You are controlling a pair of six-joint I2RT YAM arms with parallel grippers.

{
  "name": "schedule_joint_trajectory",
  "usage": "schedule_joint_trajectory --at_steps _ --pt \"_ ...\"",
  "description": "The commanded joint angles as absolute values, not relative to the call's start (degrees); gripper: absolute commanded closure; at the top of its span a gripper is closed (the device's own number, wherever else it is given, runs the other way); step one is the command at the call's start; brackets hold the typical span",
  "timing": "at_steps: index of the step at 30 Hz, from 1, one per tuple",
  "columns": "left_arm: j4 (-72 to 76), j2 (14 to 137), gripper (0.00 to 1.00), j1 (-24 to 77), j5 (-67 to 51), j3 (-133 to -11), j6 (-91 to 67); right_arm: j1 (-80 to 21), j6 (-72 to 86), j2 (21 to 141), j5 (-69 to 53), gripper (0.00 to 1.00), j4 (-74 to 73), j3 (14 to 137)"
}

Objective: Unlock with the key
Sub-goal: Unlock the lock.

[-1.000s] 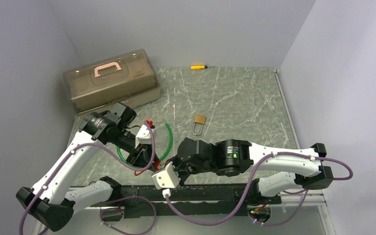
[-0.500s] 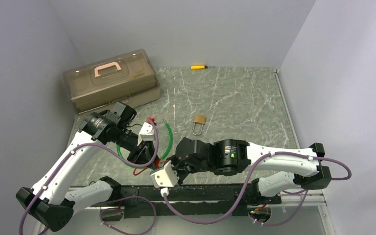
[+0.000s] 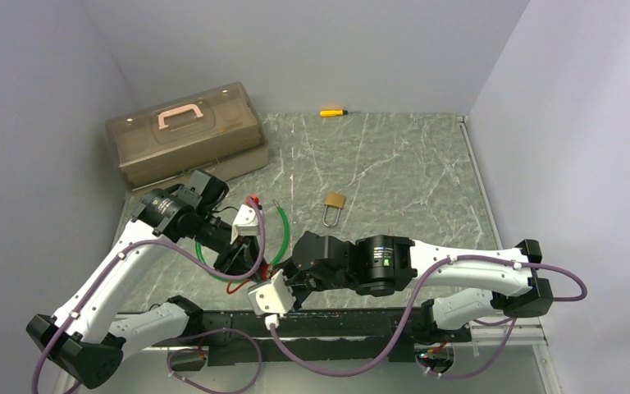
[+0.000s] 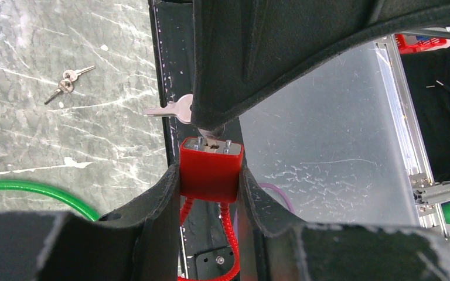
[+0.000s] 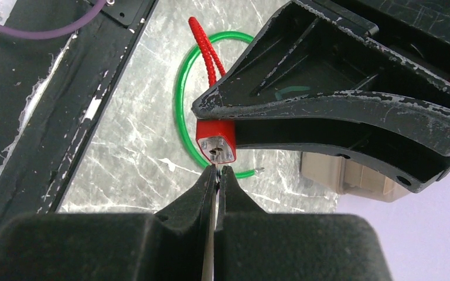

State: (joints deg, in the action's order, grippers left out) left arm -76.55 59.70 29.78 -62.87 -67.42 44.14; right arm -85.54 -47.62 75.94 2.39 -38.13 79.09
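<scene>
toolbox: tan toolbox (image 3: 184, 135) with pink handle, far-left on counter (image 3: 394, 164), lid down, contents cannot tell
left claw: left claw (image 4: 210, 175) clenched on both sides of red lock (image 4: 211, 167), keyway face pointing at the other arm
right claw: right claw (image 5: 217, 174) pinched tight on key (image 4: 174, 109), blade edge-on between the fingers
key vs lock: tip meets the lock's silver end face, depth cannot tell; a second key sticks out to the side
red cable: coiled red cable (image 5: 205, 50) runs off the lock's back
loose items: brass padlock (image 3: 334, 202) mid-counter, spare keys (image 4: 67, 84) lying flat, green cable (image 5: 181, 111) loop under the claws, yellow screwdriver (image 3: 331, 112) at the far edge
</scene>
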Motion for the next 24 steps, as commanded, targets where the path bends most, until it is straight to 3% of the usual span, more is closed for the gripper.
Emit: schedule_joint_trajectory --at_steps 1,21,22,24 --pt "-72.66 58.51 1.0 30.54 -71.08 -67.69 45.67 -85.41 -47.28 77.24 0.29 1.0 -20.29 79.69" --pt "-63.3 63.33 1.0 31.15 -74.74 -75.09 31.64 -85.52 -45.08 78.06 -1.49 1.0 -18.88 76.85" --pt "-63.66 63.18 1.0 31.16 -74.74 -74.93 32.21 -85.32 -44.9 77.55 -1.53 0.97 -19.66 77.24" --pt "-64.46 62.76 1.0 31.15 -74.44 -74.35 33.3 -84.83 -44.5 75.9 -1.54 0.81 -20.73 77.24"
